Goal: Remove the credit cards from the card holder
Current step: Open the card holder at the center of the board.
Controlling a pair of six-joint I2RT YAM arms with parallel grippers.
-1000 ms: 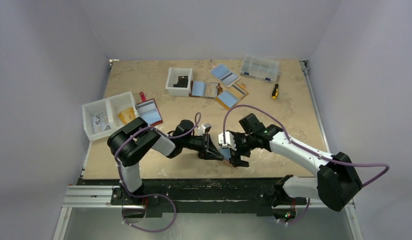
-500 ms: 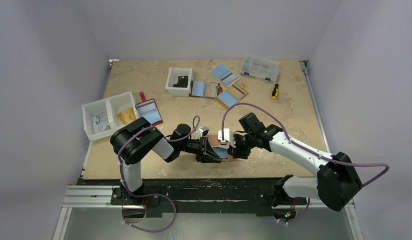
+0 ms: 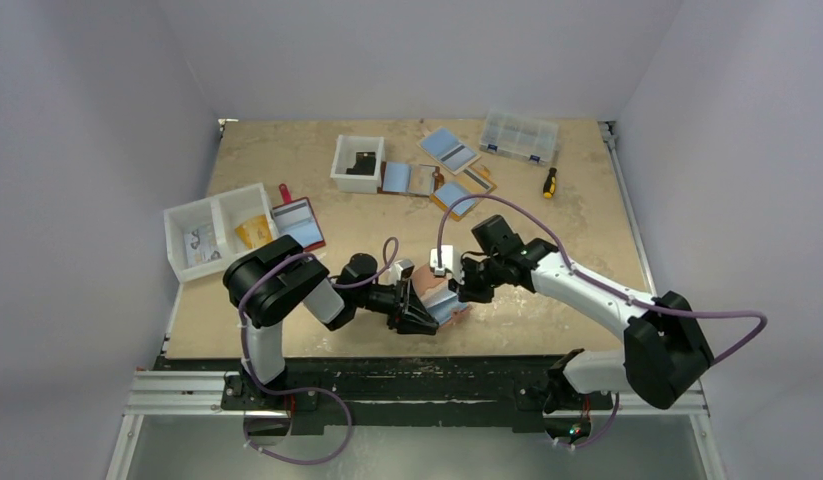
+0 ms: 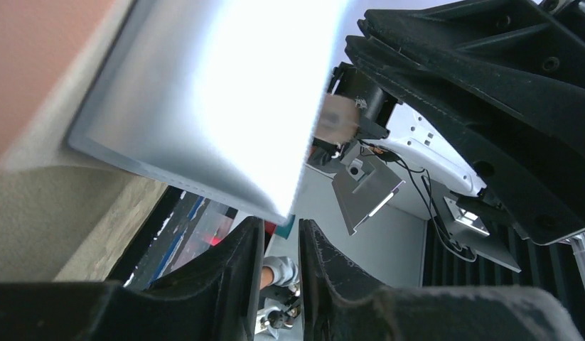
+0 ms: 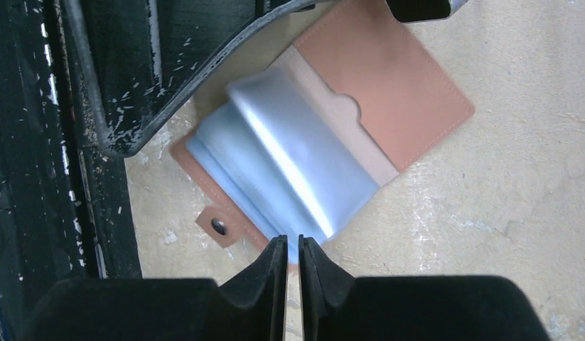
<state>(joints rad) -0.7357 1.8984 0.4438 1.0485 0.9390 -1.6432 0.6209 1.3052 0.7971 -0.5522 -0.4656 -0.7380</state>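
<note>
The likeliest failure is judged to be a lost grip. The right gripper's [image 5: 293,245] jaws are set nearly together with the free edge of the thin, glossy light blue credit card [image 5: 296,156] at their tips. Whether that edge is actually pinched cannot be told. The left gripper's [image 4: 282,231] jaws are parted by a narrow gap, with a corner of the card just at their mouth and nothing seen between them. If only an edge is caught, the card may be let slip by any pull.

The slim tan-brown leather-like bifold card holder [image 5: 417,92] is not seen to be pinned down, so it may be dragged along with the card. The card is already bowed upward and could be creased by a steep pull. With so little of the beige table [image 5: 531,227] left toward its near edge, either thing could be pushed off it. The two grippers are also close enough to be knocked together.

The holder is laid open, inner side up, close to the middle of the near edge, between the grippers. Its long axis is set obliquely to that edge. The pocket half is turned toward the table's middle and the half with the small snap tab toward the near edge. The card stands partly out of the pocket, its free end pointed toward the near edge. More light blue is seen beneath it, and no dark grey card can be made out.
</note>
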